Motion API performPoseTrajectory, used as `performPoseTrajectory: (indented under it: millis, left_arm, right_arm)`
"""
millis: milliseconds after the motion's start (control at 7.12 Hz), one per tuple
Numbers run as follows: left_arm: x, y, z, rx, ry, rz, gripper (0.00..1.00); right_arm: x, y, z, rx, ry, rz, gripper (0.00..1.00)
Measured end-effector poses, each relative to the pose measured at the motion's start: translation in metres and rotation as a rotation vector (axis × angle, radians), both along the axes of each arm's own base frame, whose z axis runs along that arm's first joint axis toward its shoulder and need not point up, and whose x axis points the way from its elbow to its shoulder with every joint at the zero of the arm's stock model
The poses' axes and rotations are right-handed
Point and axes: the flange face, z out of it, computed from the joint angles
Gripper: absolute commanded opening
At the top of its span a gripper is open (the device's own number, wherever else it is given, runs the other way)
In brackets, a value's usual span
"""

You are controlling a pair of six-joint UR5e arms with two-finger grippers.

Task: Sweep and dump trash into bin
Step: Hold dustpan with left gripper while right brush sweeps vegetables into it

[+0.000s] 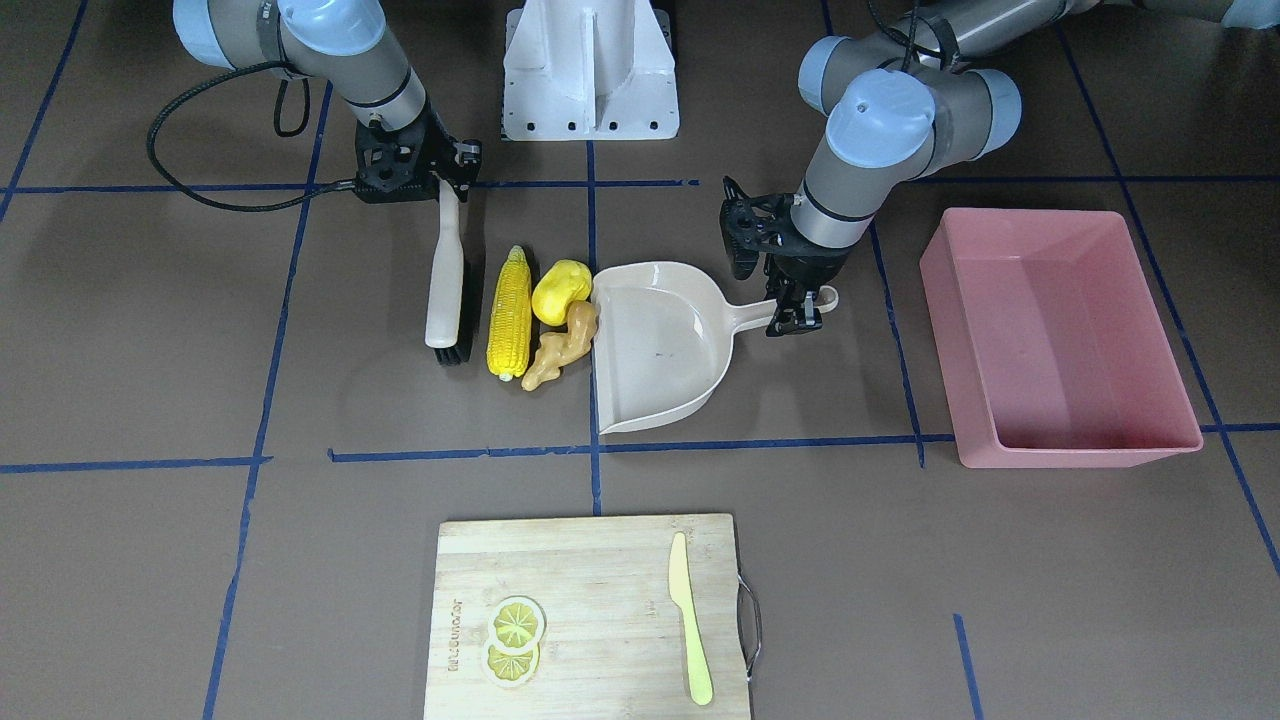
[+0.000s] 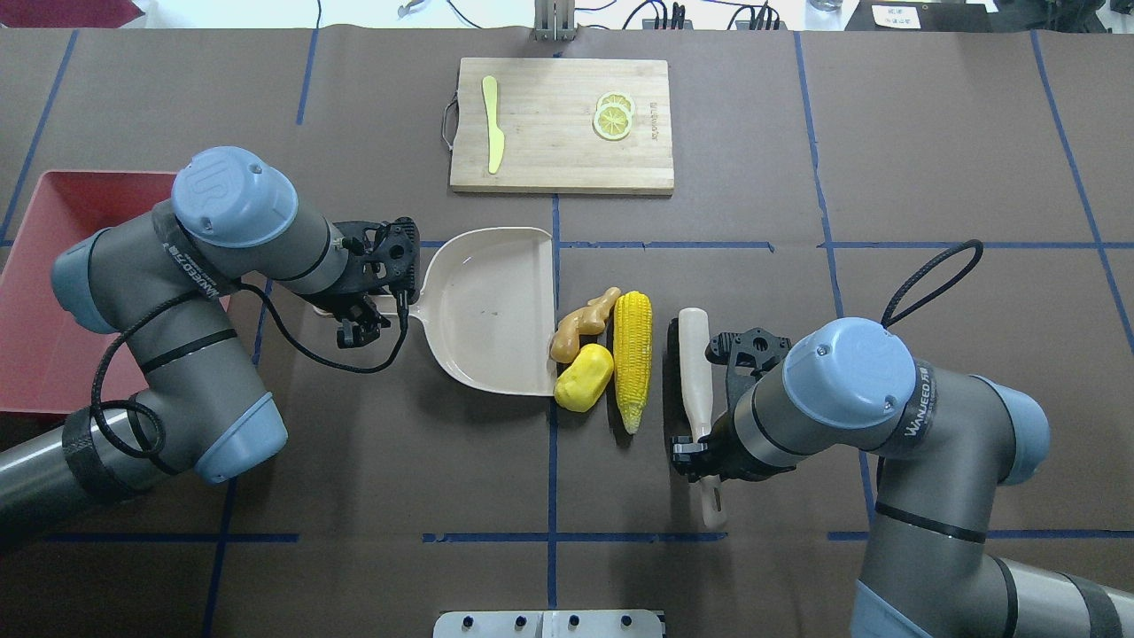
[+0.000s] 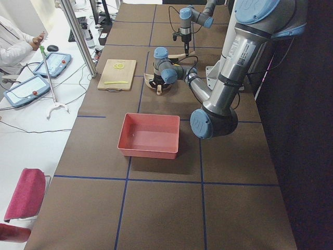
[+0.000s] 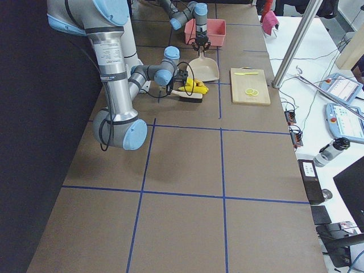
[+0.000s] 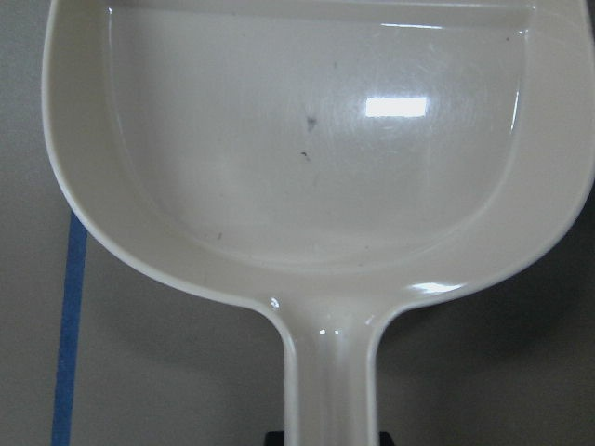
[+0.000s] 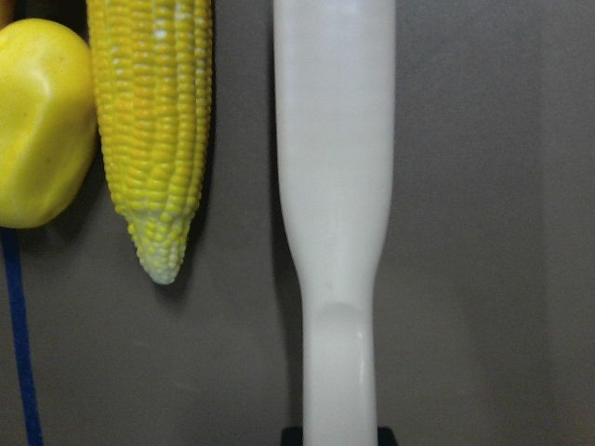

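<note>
Trash = corn cob (image 1: 510, 312), yellow lump (image 1: 560, 291) and ginger root (image 1: 562, 345). All three lie clustered on the table at 9 o'clock of the dustpan (image 1: 660, 345) mouth (front-facing view). The ginger touches the lip.

Handling: prob. light, rigid, smooth plastic. Cob & lump likely roll; ginger may snag. No pinch needed: push broadside w/ brush (image 1: 446, 290), which lies at 9 o'clock of the cob.

R gripper (image 1: 447, 185) clamps the brush handle. L gripper (image 1: 800, 318) clamps the dustpan handle.

Bin (image 1: 1080, 450) sits at 3 o'clock of the pan, well apart, w/ nothing between. Cutting board (image 1: 580, 620) w/ knife (image 1: 690, 620) & lemon slices (image 1: 515, 638) lies at 6 o'clock, out of the way.
</note>
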Motion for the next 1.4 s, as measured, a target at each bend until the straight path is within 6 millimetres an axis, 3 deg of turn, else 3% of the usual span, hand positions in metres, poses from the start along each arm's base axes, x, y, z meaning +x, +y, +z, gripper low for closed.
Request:
performPoseTrajectory:
  millis: [421,843,1124,1404]
  left_arm:
    - [0.028,0.023,-0.011,-0.011,-0.003,-0.003,0.00]
    - [0.072,0.052,-0.041,-0.045,0.025,-0.011,0.00]
    - [0.099,0.054,-0.058,-0.064,0.029,-0.038,0.00]
    - [0.109,0.054,-0.065,-0.064,0.036,-0.047,0.00]
  right_arm:
    - [-0.021,0.010,-0.012,-0.030,-0.010,-0.001,0.01]
    - [-0.033,0.006,-0.024,-0.028,-0.023,0.002,0.01]
    - [-0.038,0.005,-0.031,-0.024,-0.032,0.003,0.01]
    - [-0.037,0.002,-0.039,-0.020,-0.045,0.008,0.01]
